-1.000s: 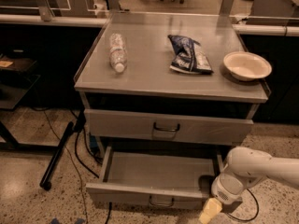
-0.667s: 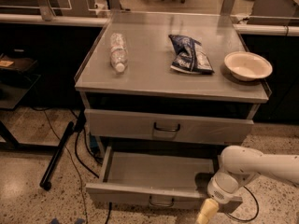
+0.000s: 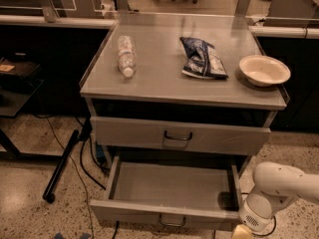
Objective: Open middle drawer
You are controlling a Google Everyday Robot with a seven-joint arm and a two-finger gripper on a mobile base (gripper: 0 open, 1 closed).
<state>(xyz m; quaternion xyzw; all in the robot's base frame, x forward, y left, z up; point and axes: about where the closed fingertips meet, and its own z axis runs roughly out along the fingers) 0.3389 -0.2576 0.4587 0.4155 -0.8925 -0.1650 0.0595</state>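
Observation:
The middle drawer (image 3: 169, 185) is a wide shallow grey tray, pulled well out below the upper drawer. Its flat front (image 3: 124, 212) faces me, with a small dark loop handle (image 3: 172, 221) at centre, and its interior is bare. My white arm (image 3: 279, 185) comes in from the lower right. The gripper (image 3: 241, 231) is at the bottom edge of the view, just past the drawer front's right corner and to the right of the handle. It is mostly cut off by the frame.
The upper grey drawer (image 3: 178, 136) sits closed under the cabinet top (image 3: 159, 78). On the top lie a plastic bottle (image 3: 125, 55), a blue chip bag (image 3: 202, 58) and a white bowl (image 3: 264, 69). A black pole (image 3: 61, 164) and cables lie on the floor to the left.
My arm first edged left along the drawer front, then moved right and down toward the frame's bottom edge. The drawer has come open slightly further.

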